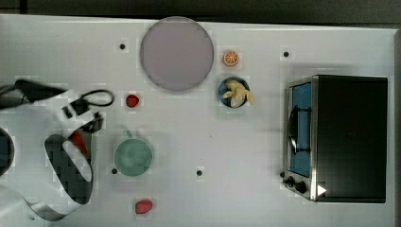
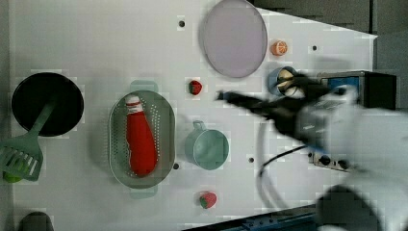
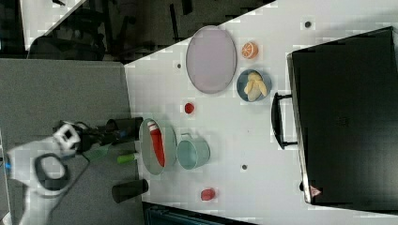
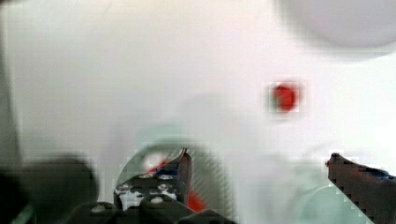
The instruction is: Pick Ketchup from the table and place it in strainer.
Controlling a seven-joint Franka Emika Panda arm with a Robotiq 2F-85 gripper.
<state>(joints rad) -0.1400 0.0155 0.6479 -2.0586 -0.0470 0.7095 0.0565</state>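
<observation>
The ketchup [image 2: 141,142], a slim red bottle with a white cap, lies lengthwise inside the pale mint-green strainer [image 2: 166,127]. It also lies there in the right view as the ketchup [image 3: 156,144] in the strainer [image 3: 146,152]. My gripper [image 2: 226,97] hovers off the table, apart from the bottle, over the space between the strainer and the grey plate. In the wrist view my gripper [image 4: 257,163] is open, with nothing between its dark fingers [image 4: 184,168]. Below them lie the bottle's white cap and red body [image 4: 196,203]. In the top view my arm covers most of the strainer.
A teal cup [image 1: 133,157] stands beside the strainer. Two strawberries [image 1: 132,100] [image 1: 143,206], a grey plate [image 1: 176,53], an orange slice [image 1: 231,58], a blue bowl of banana pieces [image 1: 235,92] and a toaster oven [image 1: 340,137] are on the table. A black pan [image 2: 47,103] and a green spatula [image 2: 21,156] lie beyond the strainer.
</observation>
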